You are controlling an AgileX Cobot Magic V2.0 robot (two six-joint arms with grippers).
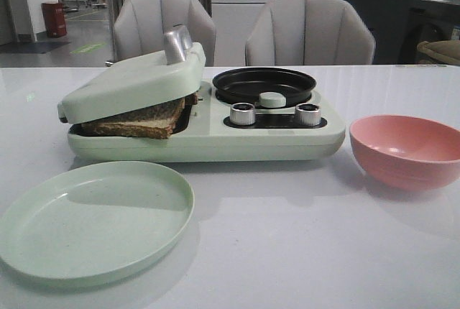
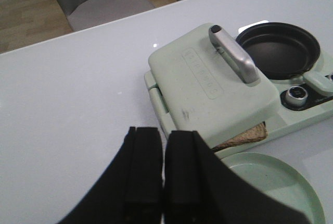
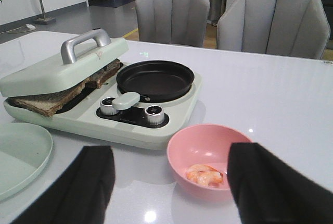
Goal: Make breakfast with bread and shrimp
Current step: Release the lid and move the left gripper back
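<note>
Two slices of bread (image 1: 144, 118) lie toasted brown under the tilted lid (image 1: 133, 79) of the green breakfast maker (image 1: 273, 136), while the shrimp (image 3: 206, 174) sits in the pink bowl (image 3: 208, 146) just beside the maker's knob end. The pressing step looks done. The right pincer (image 3: 171, 187) hangs spread and empty around the bowl, so picking the shrimp for the black pan (image 3: 155, 79) seems next, needing a careful narrow pinch. The left pincer (image 2: 163, 182) is clenched, holding nothing, near the maker's lid side

Glossy white table (image 1: 287, 251), metal handle (image 1: 176, 44)
</note>
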